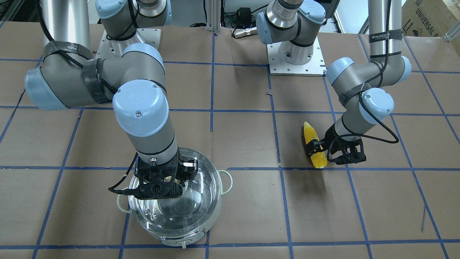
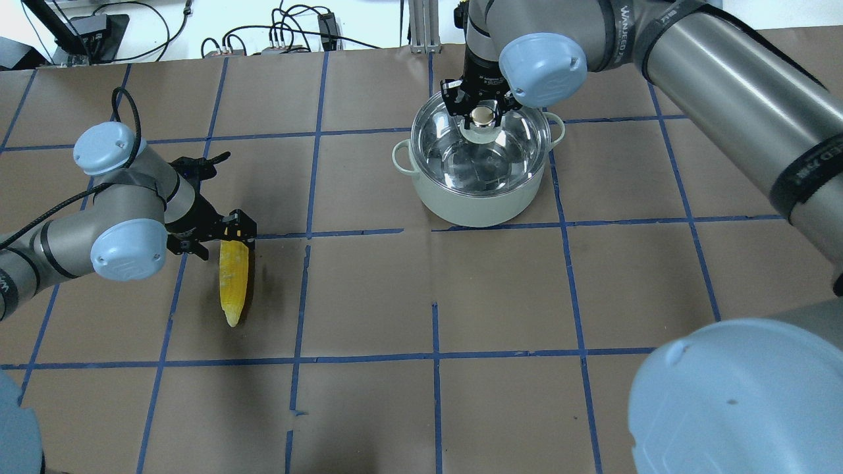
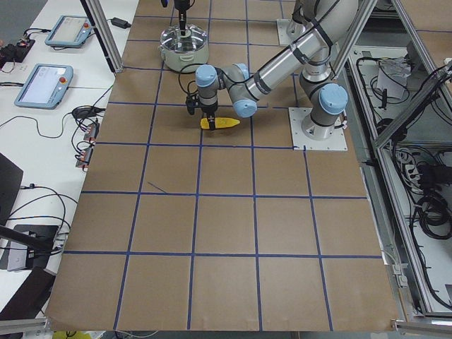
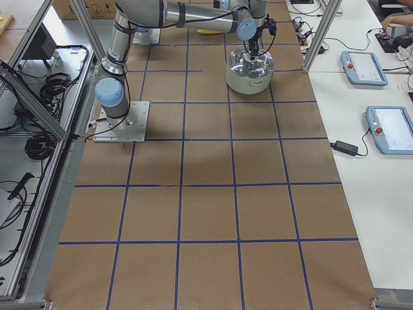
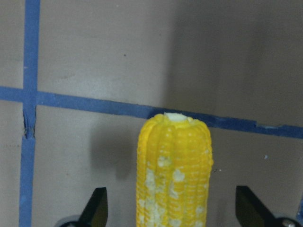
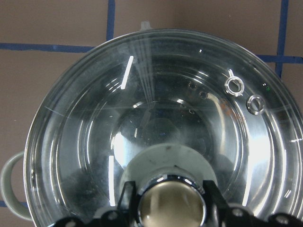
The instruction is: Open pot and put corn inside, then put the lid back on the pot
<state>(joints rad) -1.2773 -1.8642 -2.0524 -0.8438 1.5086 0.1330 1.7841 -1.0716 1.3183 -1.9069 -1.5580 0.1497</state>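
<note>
Brown gridded surface (image 2: 500, 296): right end effector (image 2: 484, 113) clamped on lid (image 6: 156, 109) knob, over pot (image 2: 474, 207); left end effector (image 5: 170, 197) apart, straddling corn (image 2: 234, 283), no contact.

Yellow corn (image 2: 234, 283), mint-white pot (image 2: 461, 207), brown blue-gridded table (image 2: 500, 296).

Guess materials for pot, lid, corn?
pot: glossy pale mint outside, likely enamelled metal; mirror-bright inside, looks like steel.
lid: see-through with sharp glints, probably glass.
corn: uniform yellow, moulded kernels with worn pale patches, likely plastic.
</note>
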